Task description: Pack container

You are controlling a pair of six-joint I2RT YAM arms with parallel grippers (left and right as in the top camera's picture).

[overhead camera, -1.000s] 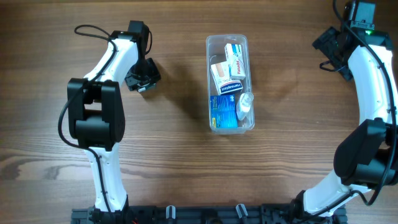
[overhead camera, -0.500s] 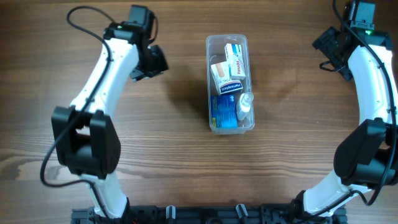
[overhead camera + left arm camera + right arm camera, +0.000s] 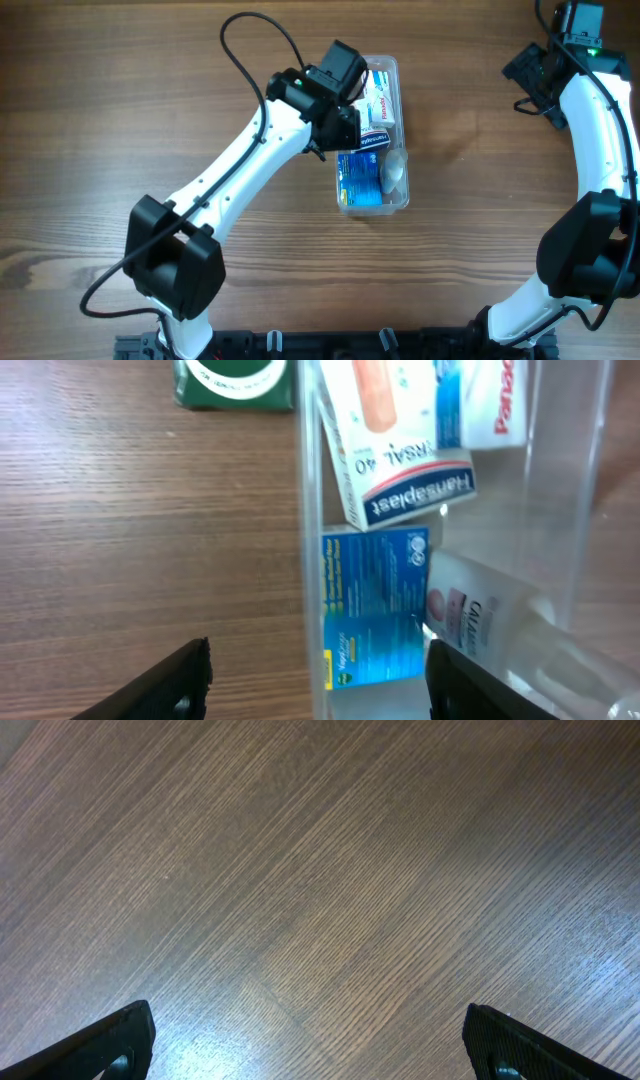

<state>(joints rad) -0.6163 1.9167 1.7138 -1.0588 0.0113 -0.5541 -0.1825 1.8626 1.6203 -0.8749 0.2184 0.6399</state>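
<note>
Seeing the left tool (image 3: 318, 682) spread wide over the left wall of the container (image 3: 372, 208), boxes (image 3: 400, 480) and bottle (image 3: 480, 620) inside; right tool (image 3: 315, 1052) spread too, far right above the table (image 3: 300, 870).

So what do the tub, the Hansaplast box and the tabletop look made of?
The container looks like clear glossy plastic: wood grain and contents show through its walls. The Hansaplast box seems printed cardboard, with folded edges. The table looks like wood or wood-look laminate, grained, with a slight sheen.
</note>
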